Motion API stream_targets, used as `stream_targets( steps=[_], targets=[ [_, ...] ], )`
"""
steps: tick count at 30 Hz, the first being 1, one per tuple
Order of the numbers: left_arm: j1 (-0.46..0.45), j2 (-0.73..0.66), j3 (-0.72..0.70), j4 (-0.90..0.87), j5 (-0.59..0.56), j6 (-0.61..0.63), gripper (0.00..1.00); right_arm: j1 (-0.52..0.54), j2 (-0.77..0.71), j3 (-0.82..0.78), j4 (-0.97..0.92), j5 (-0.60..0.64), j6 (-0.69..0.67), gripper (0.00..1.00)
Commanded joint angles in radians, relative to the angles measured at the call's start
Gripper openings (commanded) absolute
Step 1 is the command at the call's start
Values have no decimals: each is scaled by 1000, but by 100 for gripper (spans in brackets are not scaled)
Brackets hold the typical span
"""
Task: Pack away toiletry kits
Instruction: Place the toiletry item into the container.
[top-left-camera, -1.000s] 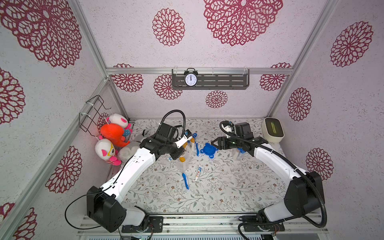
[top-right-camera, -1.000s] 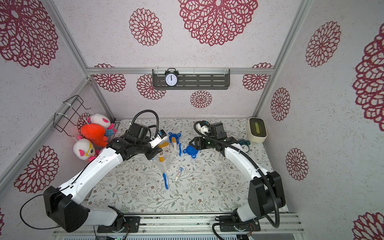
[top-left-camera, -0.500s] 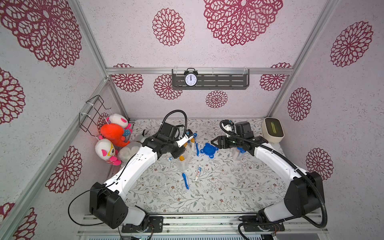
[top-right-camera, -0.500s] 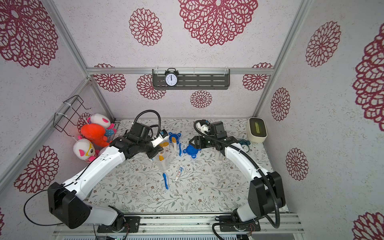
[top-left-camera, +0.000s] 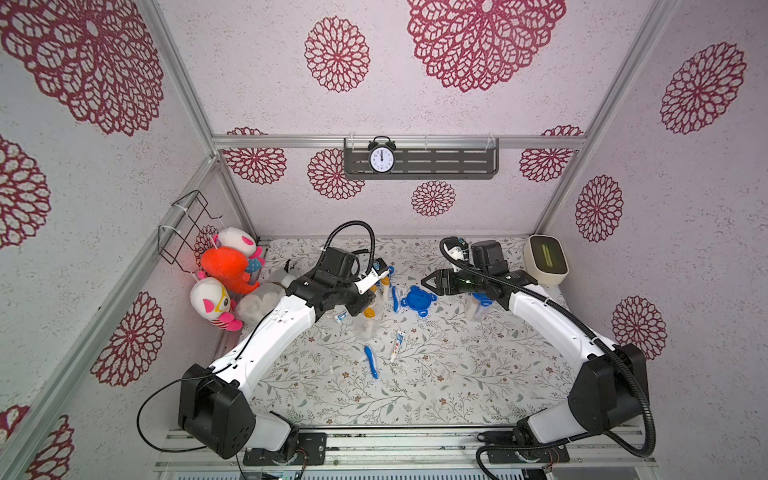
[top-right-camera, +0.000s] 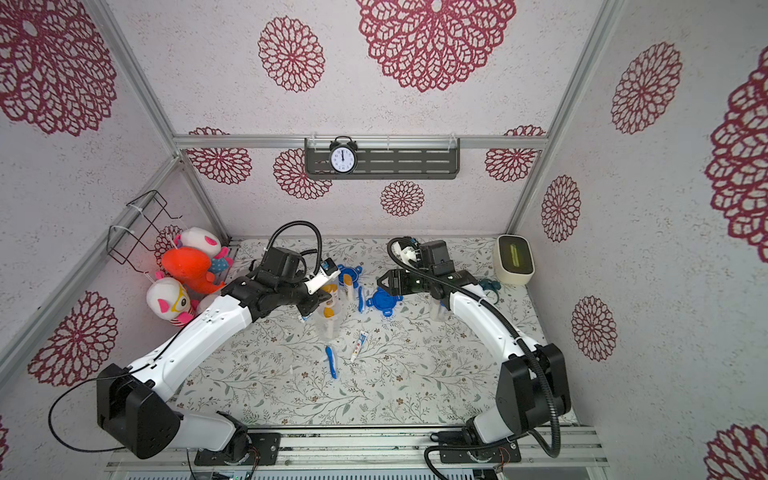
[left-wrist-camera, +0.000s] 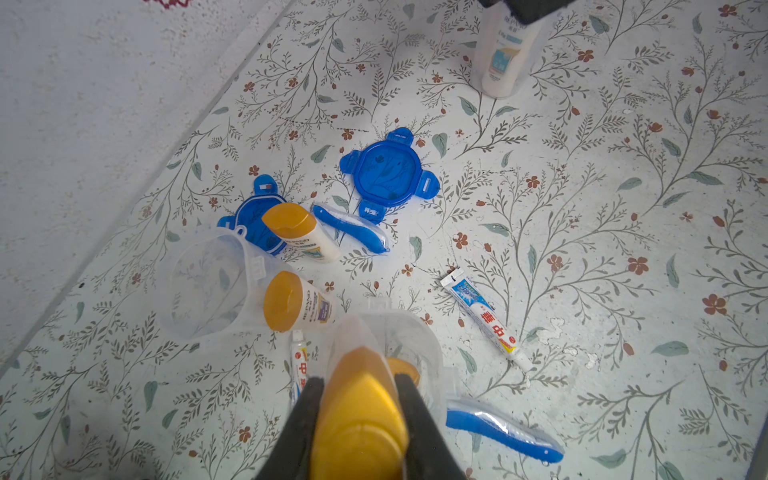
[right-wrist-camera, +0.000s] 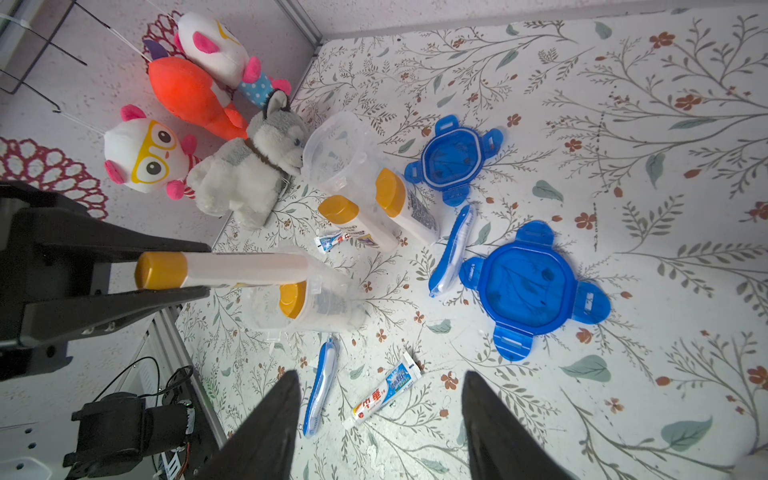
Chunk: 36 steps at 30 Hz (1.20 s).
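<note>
Holding a white bottle with an orange-yellow cap (right-wrist-camera: 249, 268) by its capped end, your left gripper (left-wrist-camera: 359, 386) is clamped on it from both sides. The bottle's base meets the mouth of an upright clear plastic jar (right-wrist-camera: 332, 309) at the centre of both top views. The grip sits high on the bottle, presumably so the body can slide in without the jaws fouling the rim. One matching bottle (right-wrist-camera: 292, 299) already stands inside, so this kit looks about half filled.

Your right gripper (right-wrist-camera: 380, 376) hangs with its jaws apart and empty, right of centre in both top views, near a round blue four-tab lid (top-left-camera: 417, 300). It appears parked there to leave the jar mouth free until capping.

Below the jar in a top view lie a small white toothpaste tube (top-left-camera: 397, 345) and a blue toothbrush in a clear wrapper (top-left-camera: 371, 361), near each other but apart, and probably next for this jar. A second clear jar (right-wrist-camera: 332, 149) stands upright and empty beside two loose bottles (right-wrist-camera: 361, 226) on the floral table (top-left-camera: 457, 374).
</note>
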Motion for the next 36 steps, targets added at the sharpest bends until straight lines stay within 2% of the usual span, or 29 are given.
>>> stream_targets(
  steps=[1, 9, 16, 21, 29, 36],
  targets=[
    [-3, -21, -23, -60, 4, -13, 10, -4, -1, 36, 3, -19, 10, 63],
    [-1, -87, -35, -45, 7, -37, 10, -3, 3, 37, 10, -22, 20, 63],
    [-5, -68, -4, -61, 7, -245, 10, -4, 4, 31, 15, -14, 23, 63],
    [-21, -32, 23, -75, -71, -431, 4, -3, 12, 31, 10, -11, 14, 63],
    [-31, 2, 96, -137, -117, -576, 1, -4, 8, 30, -2, 0, 1, 63],
    [-65, 15, 84, -141, -161, -675, 0, -6, 0, 18, -3, 7, -2, 63]
  ],
)
